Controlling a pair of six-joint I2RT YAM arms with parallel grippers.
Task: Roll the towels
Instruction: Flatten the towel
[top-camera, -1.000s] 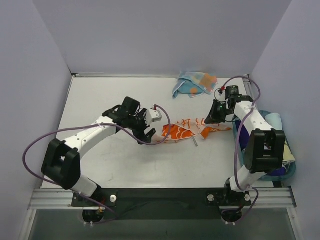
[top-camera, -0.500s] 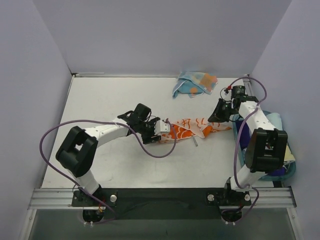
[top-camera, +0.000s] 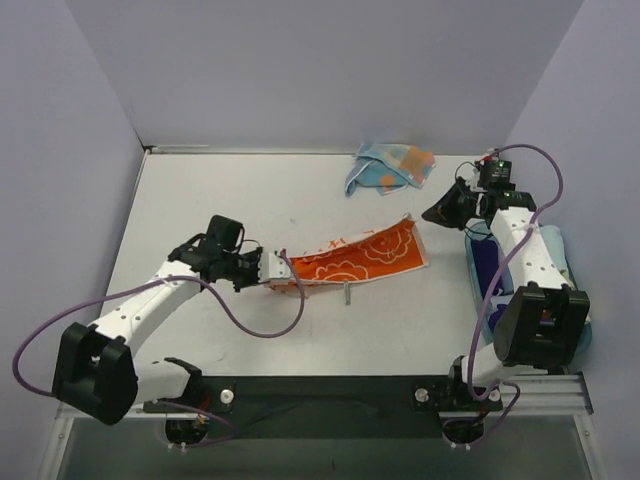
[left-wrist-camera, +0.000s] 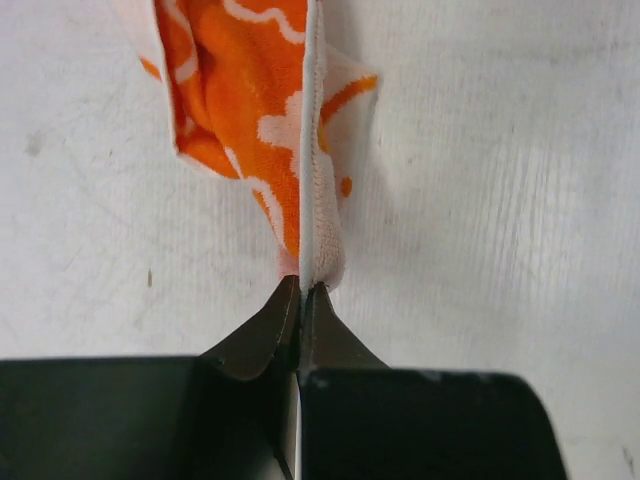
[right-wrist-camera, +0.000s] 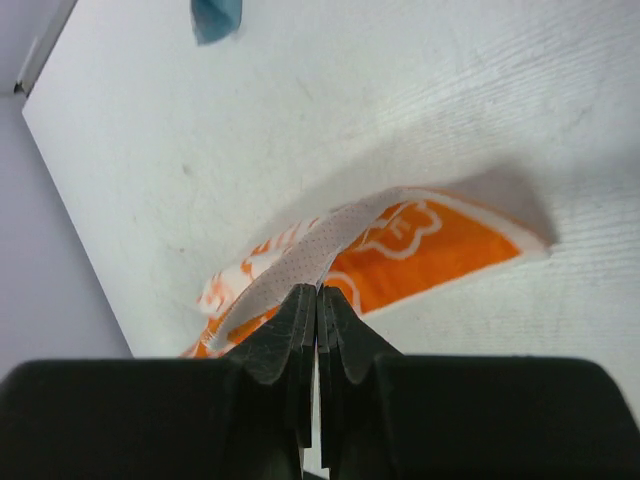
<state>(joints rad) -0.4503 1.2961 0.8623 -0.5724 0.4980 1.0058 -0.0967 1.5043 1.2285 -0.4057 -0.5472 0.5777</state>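
An orange towel with white cloud prints (top-camera: 360, 255) hangs stretched between both grippers just above the table, orange side up. My left gripper (top-camera: 272, 268) is shut on its left end; in the left wrist view the jaws (left-wrist-camera: 303, 285) pinch the folded white edge of that towel (left-wrist-camera: 250, 100). My right gripper (top-camera: 430, 214) is shut on the far right corner; the right wrist view shows the gripper (right-wrist-camera: 318, 290) clamped on a white dotted strip of the towel (right-wrist-camera: 430, 245). A light blue towel with orange dots (top-camera: 390, 167) lies crumpled at the back of the table.
A basket (top-camera: 585, 335) with blue and purple cloths stands at the right table edge, beside the right arm. A small grey tag (top-camera: 346, 293) hangs from the stretched towel's near edge. A corner of the blue towel (right-wrist-camera: 215, 18) shows in the right wrist view.
The left gripper shut on the towel's left end and pulled it left. The right gripper moved back and right. The bunched towel has spread out flat between them.
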